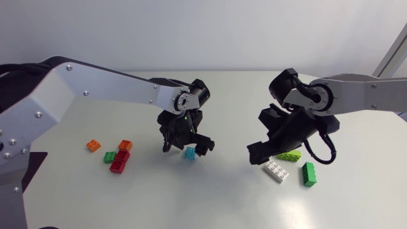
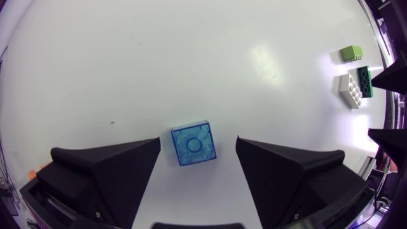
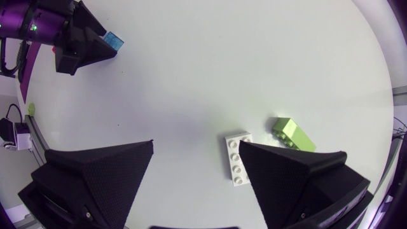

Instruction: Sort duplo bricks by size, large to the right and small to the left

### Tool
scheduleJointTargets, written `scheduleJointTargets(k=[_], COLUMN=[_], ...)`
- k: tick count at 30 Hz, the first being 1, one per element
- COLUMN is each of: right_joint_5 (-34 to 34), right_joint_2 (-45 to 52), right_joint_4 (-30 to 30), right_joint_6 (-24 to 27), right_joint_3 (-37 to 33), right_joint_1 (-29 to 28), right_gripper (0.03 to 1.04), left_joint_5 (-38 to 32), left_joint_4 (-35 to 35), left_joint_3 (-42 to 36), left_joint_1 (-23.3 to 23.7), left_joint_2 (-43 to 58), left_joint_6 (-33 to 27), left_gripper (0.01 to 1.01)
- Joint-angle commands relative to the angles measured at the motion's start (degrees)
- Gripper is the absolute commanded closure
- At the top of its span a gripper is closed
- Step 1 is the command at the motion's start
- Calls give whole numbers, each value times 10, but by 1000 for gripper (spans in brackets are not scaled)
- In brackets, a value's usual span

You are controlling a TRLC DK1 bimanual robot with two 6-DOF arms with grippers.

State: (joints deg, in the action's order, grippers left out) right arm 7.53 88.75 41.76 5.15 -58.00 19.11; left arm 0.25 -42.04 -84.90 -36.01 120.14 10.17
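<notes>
A small translucent blue brick point(image 2: 193, 145) lies on the white table point(image 2: 191, 57) between the fingers of my left gripper point(image 2: 198, 142), which stands open with a gap on each side of it. In the head view the blue brick point(image 1: 190, 152) sits under my left gripper point(image 1: 186, 146) near the table's middle. My right gripper point(image 3: 196, 145) is open and empty, hovering just left of a white long brick point(image 3: 238, 159) and a lime long brick point(image 3: 294, 133). A dark green long brick point(image 1: 309, 173) lies beside them.
At the left lie two small orange bricks point(image 1: 93, 145) point(image 1: 125, 145), a small green brick point(image 1: 110, 156) and two small red bricks point(image 1: 119, 161). My right gripper point(image 1: 262, 137) hangs about a hand's width right of the left one.
</notes>
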Motion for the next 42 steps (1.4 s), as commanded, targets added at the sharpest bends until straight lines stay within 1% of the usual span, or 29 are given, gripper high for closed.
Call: scheduleJointTargets(k=[1, 5, 6, 7, 8, 14, 18, 28, 32, 35, 36, 37, 39, 40, 42], right_joint_5=[2, 3, 4, 4, 4, 4, 5, 21, 29, 35, 37, 42, 45, 47, 50], right_joint_2=[-7, -7, -7, -7, -7, -9, -9, -7, -7, -8, -9, -9, -9, -9, -3], right_joint_4=[-1, -2, -3, -3, -3, -4, -4, -29, -36, -43, -48, -50, -59, -64, -70], right_joint_6=[0, 0, 0, 0, -1, -1, 0, 0, 0, 0, 1, 4, 11, 14, 21], right_joint_3=[17, 18, 18, 18, 19, 26, 26, 38, 43, 48, 51, 53, 57, 61, 63], right_joint_1=[-6, -6, -6, -6, -6, -7, -8, -8, -9, -11, -12, -14, -20, -26, -35], right_gripper=[93, 93, 93, 93, 93, 93, 93, 93, 93, 93, 93, 92, 90, 77, 77], left_joint_5=[5, 5, 5, 5, 5, 3, 2, 0, 0, 0, 0, 0, 0, 0, -3], left_joint_4=[-9, -13, -13, -12, -12, 7, 9, 28, 33, 33, 33, 33, 32, 32, 31], left_joint_3=[-17, -19, -21, -22, -24, -18, -1, 110, 124, 117, 113, 111, 108, 107, 107], left_joint_1=[6, 14, 15, 16, 17, 31, 60, 206, 245, 256, 256, 256, 255, 252, 251], left_joint_2=[23, 26, 27, 27, 28, 26, 9, -92, -107, -101, -97, -93, -91, -91, -99], left_joint_6=[13, 13, 13, 13, 13, 13, 10, -33, -44, -43, -41, -38, -38, -38, -38], left_gripper=[334, 466, 534, 652, 726, 748, 748, 748, 748, 739, 723, 615, 208, 59, 46])
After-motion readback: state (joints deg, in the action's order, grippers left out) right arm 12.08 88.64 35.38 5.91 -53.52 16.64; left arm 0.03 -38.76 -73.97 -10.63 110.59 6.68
